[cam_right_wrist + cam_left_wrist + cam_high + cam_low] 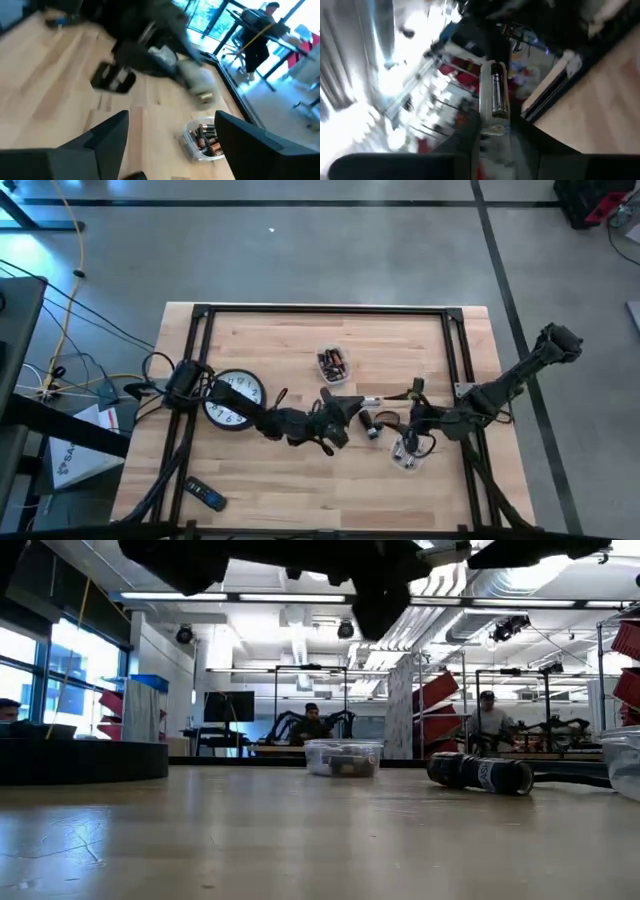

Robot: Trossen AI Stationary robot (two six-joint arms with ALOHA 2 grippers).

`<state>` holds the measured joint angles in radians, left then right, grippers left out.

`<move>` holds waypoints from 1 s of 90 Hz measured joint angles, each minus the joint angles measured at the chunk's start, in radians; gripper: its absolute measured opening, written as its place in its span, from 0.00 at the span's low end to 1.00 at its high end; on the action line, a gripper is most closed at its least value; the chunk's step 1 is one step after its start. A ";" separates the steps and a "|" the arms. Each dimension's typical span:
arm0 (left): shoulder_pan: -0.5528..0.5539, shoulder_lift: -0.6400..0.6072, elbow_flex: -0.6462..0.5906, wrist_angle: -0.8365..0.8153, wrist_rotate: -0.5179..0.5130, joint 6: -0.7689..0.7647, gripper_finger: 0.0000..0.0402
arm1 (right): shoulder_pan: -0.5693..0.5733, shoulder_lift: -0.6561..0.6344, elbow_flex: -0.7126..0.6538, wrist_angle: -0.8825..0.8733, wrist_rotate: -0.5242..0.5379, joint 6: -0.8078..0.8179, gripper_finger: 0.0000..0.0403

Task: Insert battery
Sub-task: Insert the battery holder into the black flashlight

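My left gripper point(350, 406) is near the table's middle, shut on a pale slim casing point(493, 95) with a silver battery point(496, 92) lying in its slot. The casing point(369, 401) sticks out toward the right arm, above the table. My right gripper point(413, 422) hovers just right of it, open point(172, 137), with nothing between its fingers. A clear tub of loose batteries point(332, 363) stands on the table beyond the grippers. A short black cylinder point(376, 421) lies on its side on the table between them. My left gripper pinches the near end of the pale casing point(493, 127) between its two fingers. The casing runs on along the fingers' line and sticks out past their ends. It is lifted clear of the table, its battery slot turned toward the wrist camera.
A round wall clock point(232, 398) lies face up at the left, beside the left arm. A second clear tub point(408, 456) stands below the right gripper. A small dark remote-like thing point(205, 496) lies near the front left. People sit in the room beyond the table point(312, 724).
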<state>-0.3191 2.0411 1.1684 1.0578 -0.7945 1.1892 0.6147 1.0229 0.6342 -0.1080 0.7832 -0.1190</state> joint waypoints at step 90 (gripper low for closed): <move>0.307 -0.148 0.078 -0.663 1.161 -2.021 0.14 | 0.074 0.095 -0.001 -0.137 0.130 -0.160 0.61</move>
<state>-0.0123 1.8927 1.2461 0.3948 0.3669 -0.8322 0.6888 1.1180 0.6334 -0.2450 0.9129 -0.2788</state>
